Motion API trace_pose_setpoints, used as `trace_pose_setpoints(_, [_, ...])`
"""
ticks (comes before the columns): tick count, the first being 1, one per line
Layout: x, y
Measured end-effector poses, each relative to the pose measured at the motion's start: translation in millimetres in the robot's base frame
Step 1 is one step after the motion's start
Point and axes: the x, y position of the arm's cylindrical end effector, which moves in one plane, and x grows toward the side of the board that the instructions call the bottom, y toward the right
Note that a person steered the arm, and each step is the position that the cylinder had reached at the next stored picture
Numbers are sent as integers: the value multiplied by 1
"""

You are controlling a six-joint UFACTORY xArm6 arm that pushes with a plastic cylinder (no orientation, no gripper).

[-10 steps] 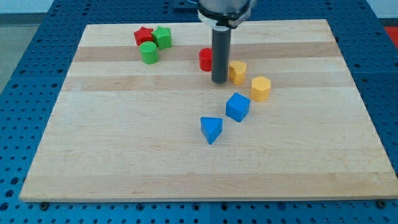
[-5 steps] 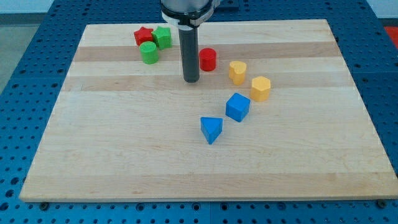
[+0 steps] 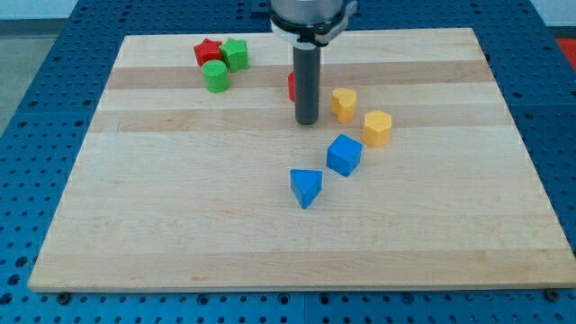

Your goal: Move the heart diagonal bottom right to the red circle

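The yellow heart (image 3: 343, 104) lies on the wooden board (image 3: 180, 216), to the lower right of the red circle (image 3: 292, 86). The dark rod stands in front of the red circle and hides most of it; only its left edge shows. My tip (image 3: 307, 122) rests on the board just below the red circle and a short way left of the yellow heart, with a small gap to the heart.
A yellow hexagon (image 3: 377, 128) lies to the lower right of the heart. A blue cube (image 3: 344, 155) and a blue triangle (image 3: 306, 187) lie below. A red star (image 3: 208, 52), a green block (image 3: 236, 54) and a green cylinder (image 3: 215, 76) cluster at the top left.
My tip swung left, clear of the red circle, then came back right to stand in front of it. No block has visibly moved.
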Motion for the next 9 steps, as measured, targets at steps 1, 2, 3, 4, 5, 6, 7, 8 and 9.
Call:
trace_pose_setpoints(1, [0, 10])
trace_pose_setpoints(2, [-5, 14])
trace_pose_setpoints(3, [-9, 15])
trace_pose_setpoints(4, [-9, 21])
trace_pose_setpoints(5, [-11, 26])
trace_pose_setpoints(6, [-12, 26])
trace_pose_setpoints(7, [-13, 26])
trace_pose_setpoints(8, [-13, 25])
trace_pose_setpoints(9, [-13, 10])
